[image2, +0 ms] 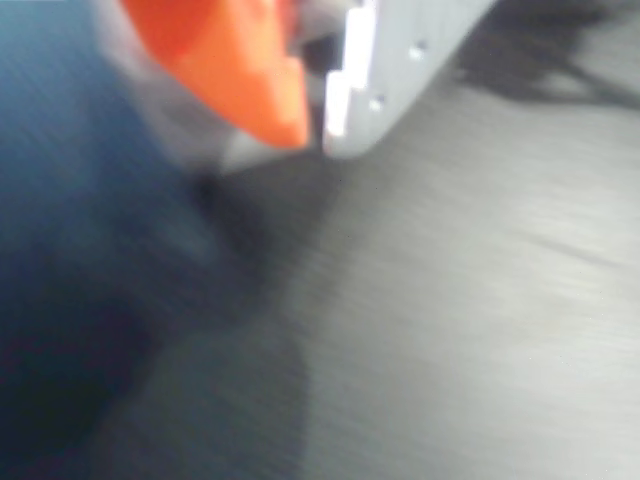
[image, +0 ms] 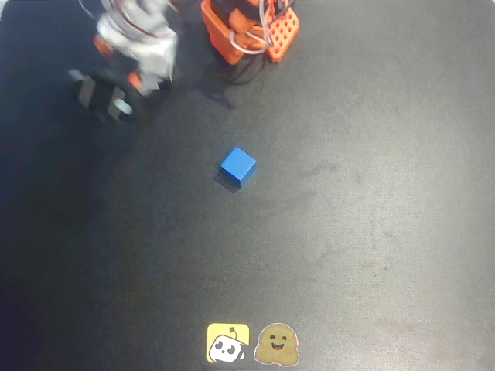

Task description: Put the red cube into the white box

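Overhead view blurs gripper [image: 104,100] top left, jaw state unclear, blue cube [image: 237,167] mid-table [image: 371,232]

Motion-blurred gripper [image2: 315,115] and arm [image: 135,42], jaw state unreadable.

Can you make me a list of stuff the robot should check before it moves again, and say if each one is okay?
1. Gripper closed with nothing in it: ok. In the wrist view the orange and grey fingers meet, with no cube between them.
2. Where the gripper is: ok. In the overhead view it sits at the top left, away from the blue cube.
3. Picture sharpness: not ok. Both views are smeared around the arm.
4. Blue cube out of the way: ok. It stands alone in the middle of the black table.
5. Where the red cube and white box are: cannot tell.
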Motion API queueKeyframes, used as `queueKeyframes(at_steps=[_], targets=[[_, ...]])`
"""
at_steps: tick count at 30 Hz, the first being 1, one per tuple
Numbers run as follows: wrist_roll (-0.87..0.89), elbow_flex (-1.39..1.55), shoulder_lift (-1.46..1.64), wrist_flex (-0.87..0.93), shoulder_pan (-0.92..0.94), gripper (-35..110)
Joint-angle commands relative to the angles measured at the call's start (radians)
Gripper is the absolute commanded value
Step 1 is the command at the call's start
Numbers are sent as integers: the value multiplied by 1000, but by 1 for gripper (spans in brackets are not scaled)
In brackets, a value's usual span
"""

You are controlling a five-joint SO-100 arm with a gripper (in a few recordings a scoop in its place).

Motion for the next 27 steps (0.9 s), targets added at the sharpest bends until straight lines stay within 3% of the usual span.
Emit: queueKeyframes(at_steps=[1, 14, 27], targets=[[58, -40, 6, -8, -156, 0], [299, 71, 124, -29, -664, 0], [270, 330, 287, -67, -692, 0]])
